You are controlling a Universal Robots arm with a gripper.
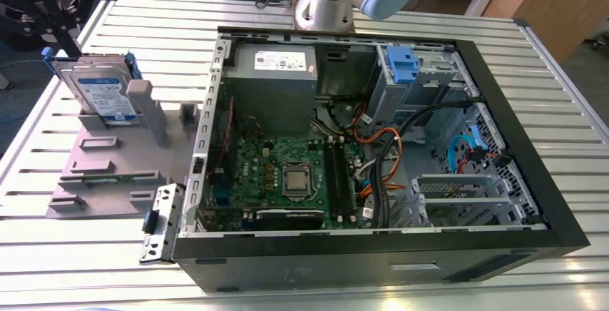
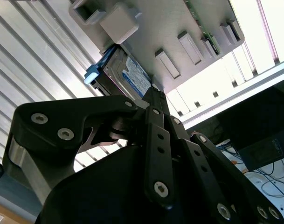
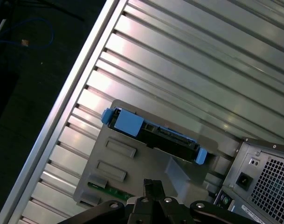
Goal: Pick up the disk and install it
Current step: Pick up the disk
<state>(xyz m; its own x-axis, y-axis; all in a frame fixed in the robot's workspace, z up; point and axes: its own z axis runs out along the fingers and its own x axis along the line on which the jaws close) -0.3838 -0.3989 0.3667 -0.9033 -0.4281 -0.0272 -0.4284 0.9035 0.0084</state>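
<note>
Fingers together, nothing held between them, tips clear of the disk. In the exterior view the black fingers sit up in the corner, their tips in plain view. Disk stands on edge in a grey holder on the slatted bench, near the fingertips, not touching. Its lower part is hidden in the holder's slot. In the second wrist view the black links cover most of it. Silver body, blue-and-white label, blue rails along its sides. Open computer case lies past the holder, well away from the fingers.
</note>
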